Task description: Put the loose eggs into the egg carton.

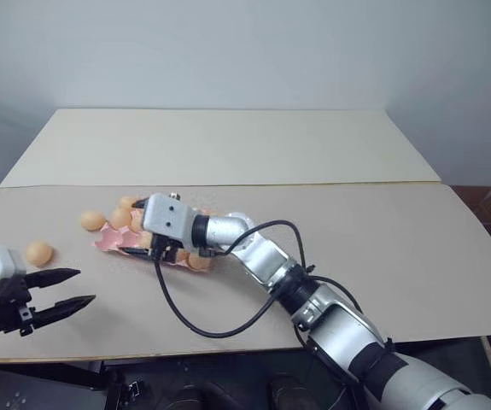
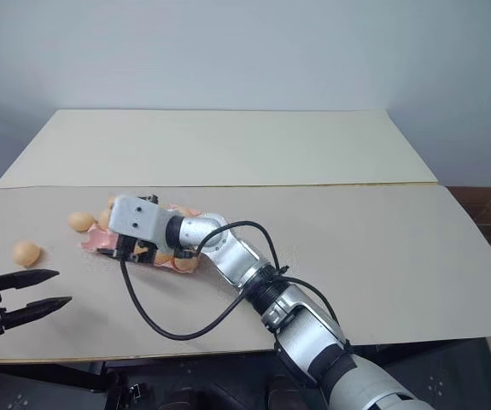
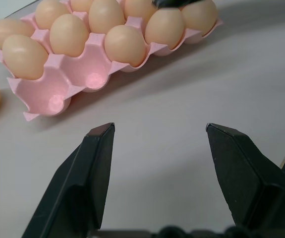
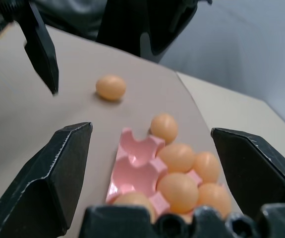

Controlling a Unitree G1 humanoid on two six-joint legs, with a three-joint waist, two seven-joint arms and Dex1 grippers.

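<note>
The pink egg carton (image 1: 107,242) lies on the left part of the table, holding several eggs (image 3: 125,44); two cups (image 3: 95,79) at its near-left end are bare. One loose egg (image 1: 92,220) rests against the carton's left end. Another loose egg (image 1: 38,252) lies farther left. My right gripper (image 4: 152,131) hovers over the carton, pointing left, open wide with nothing between its fingers. My left gripper (image 1: 86,285) hangs low at the table's front left, open and empty, just in front of the far-left egg.
The table (image 1: 356,231) is made of two boards, a tan front one and a cream back one (image 1: 228,145). A black cable (image 1: 202,329) loops from my right wrist over the front board. Cardboard boxes (image 1: 488,205) stand off the right edge.
</note>
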